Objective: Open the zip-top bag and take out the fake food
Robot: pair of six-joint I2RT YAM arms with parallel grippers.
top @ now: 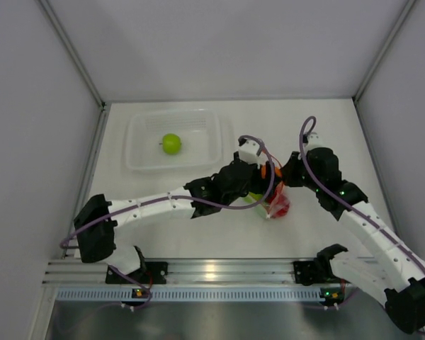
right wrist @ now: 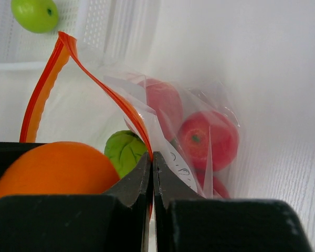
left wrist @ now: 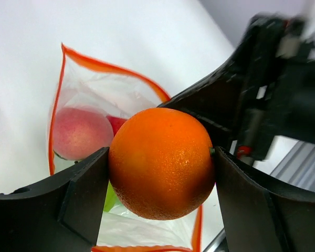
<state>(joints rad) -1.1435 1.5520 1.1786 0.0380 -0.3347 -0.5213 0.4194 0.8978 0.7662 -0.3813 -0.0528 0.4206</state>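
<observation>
Top view: the left gripper [top: 268, 173] and right gripper [top: 283, 183] meet right of the table [top: 198, 234] centre. The zip-top bag [top: 277, 205] lies at 6 o'clock just below them, red showing through. An orange fruit [top: 266, 170] sits in the left gripper. The clear tub [top: 212, 138] is at 10 o'clock from the bag, well apart, with one lime fruit [top: 171, 144] inside.

Left wrist: both fingers [left wrist: 86, 189] are clamped on the orange fruit, one each side, and it fills the gap. The bag mouth is open beneath it, the zipper strip [left wrist: 60, 105] running at 9 to 12 o'clock. A pink fruit [left wrist: 81, 133] is inside the bag at 9 o'clock from the orange fruit, with a bit of red beside it. The right gripper's black body is at 2 o'clock.

Right wrist: the fingers are pressed together, pinching the bag's film just below the zipper strip. Red fruits [right wrist: 207, 139] are in the bag at 2 o'clock from the pinch and a green fruit [right wrist: 125, 149] at 10 o'clock. The orange fruit is at 9 o'clock, outside the bag's film.
</observation>
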